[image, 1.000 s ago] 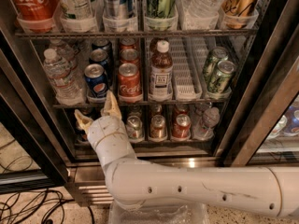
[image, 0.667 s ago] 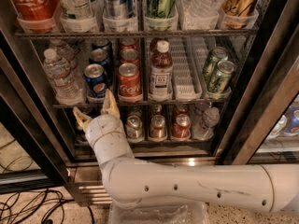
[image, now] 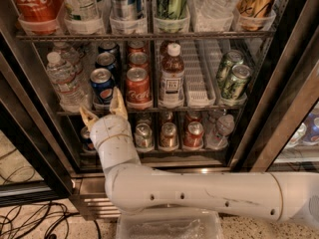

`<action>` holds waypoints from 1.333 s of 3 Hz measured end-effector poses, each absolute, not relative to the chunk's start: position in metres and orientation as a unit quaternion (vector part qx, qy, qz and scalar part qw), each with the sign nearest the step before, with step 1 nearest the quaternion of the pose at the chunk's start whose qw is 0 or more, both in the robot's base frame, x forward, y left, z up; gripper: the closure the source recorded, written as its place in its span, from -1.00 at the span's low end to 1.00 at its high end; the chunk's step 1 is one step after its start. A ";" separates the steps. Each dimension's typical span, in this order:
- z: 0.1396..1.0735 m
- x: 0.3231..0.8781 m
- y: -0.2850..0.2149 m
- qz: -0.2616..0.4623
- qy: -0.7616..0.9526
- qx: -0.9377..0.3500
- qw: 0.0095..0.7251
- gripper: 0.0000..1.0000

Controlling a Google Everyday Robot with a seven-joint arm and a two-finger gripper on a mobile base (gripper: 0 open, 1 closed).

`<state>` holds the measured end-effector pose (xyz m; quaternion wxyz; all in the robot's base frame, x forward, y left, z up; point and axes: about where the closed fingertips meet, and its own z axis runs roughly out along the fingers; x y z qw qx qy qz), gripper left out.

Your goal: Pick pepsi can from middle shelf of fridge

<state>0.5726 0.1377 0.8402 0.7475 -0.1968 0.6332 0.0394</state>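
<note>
The fridge (image: 279, 108) stands open in front of me. The pepsi can (image: 102, 86), blue with a round logo and silver top, stands at the front of a lane on the middle shelf (image: 149, 106), with more blue cans behind it. My gripper (image: 103, 109) is open, its two tan fingers pointing up, just below and in front of the pepsi can. One finger (image: 118, 102) rises beside the can's right side, the other finger (image: 87, 117) sits lower left. The gripper holds nothing.
Red Coca-Cola cans (image: 138, 86) stand right of the pepsi can, water bottles (image: 62, 78) to its left, a brown bottle (image: 172, 76) and green cans (image: 234, 78) further right. Cans fill the lower shelf (image: 169, 133). Cables (image: 30, 218) lie on the floor at left.
The gripper has risen slightly and edged closer to the pepsi can; its fingers stay open.
</note>
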 end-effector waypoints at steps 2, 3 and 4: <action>0.847 0.582 0.133 0.030 0.630 -0.175 0.756 -0.22; 0.845 0.587 0.130 0.020 0.634 -0.169 0.754 -0.26; 0.839 0.612 0.134 0.023 0.646 -0.164 0.745 -0.30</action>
